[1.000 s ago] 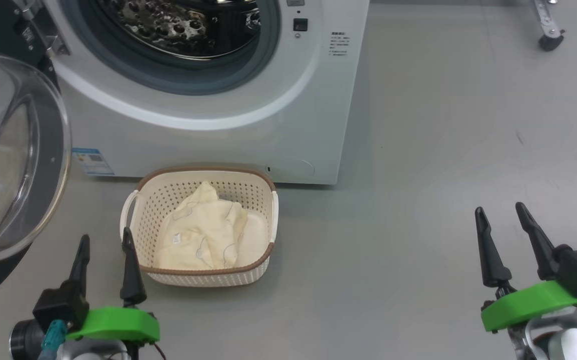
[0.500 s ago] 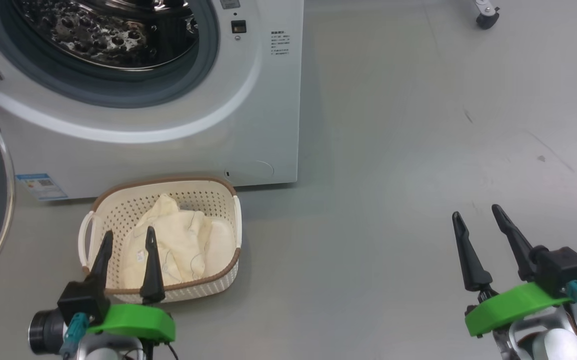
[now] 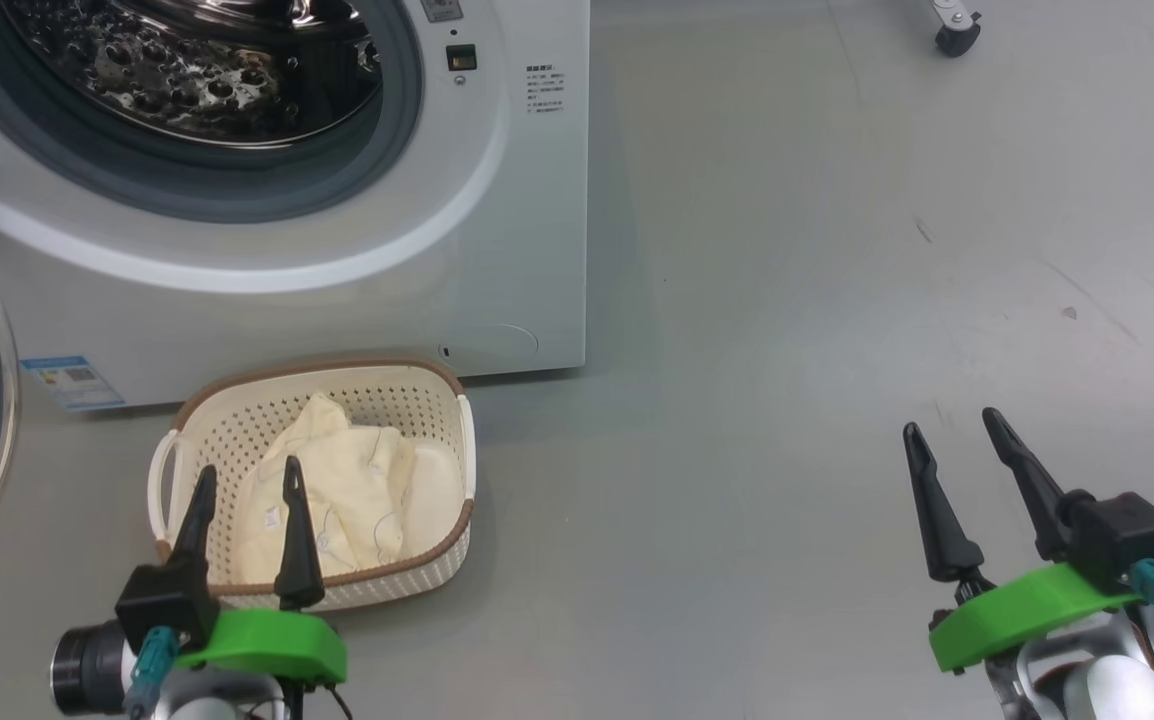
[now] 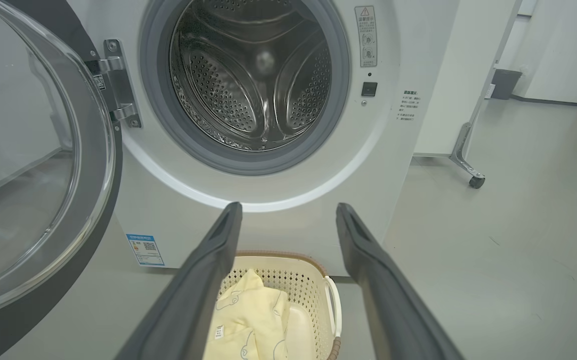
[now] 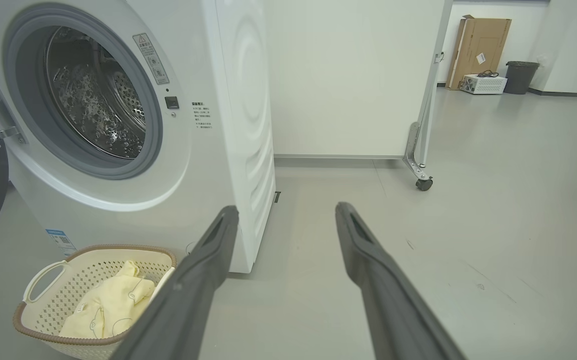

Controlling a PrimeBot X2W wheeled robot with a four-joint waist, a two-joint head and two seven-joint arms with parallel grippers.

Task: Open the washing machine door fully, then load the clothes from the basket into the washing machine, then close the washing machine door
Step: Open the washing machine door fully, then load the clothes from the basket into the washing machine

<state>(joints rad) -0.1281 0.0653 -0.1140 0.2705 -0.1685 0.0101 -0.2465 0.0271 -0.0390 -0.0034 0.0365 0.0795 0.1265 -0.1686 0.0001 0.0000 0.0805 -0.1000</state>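
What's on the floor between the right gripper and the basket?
Nothing. In the head view, the stretch from the right gripper to the basket is bare grey floor.

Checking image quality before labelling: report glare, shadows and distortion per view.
Head view: glints on the drum, soft shadow right of the washing machine. Left wrist view: reflections across the washing machine door. Right wrist view: verticals lean, wide-angle.

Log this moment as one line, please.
door open | clothes in basket | drum empty | left gripper open, near basket | right gripper open, empty
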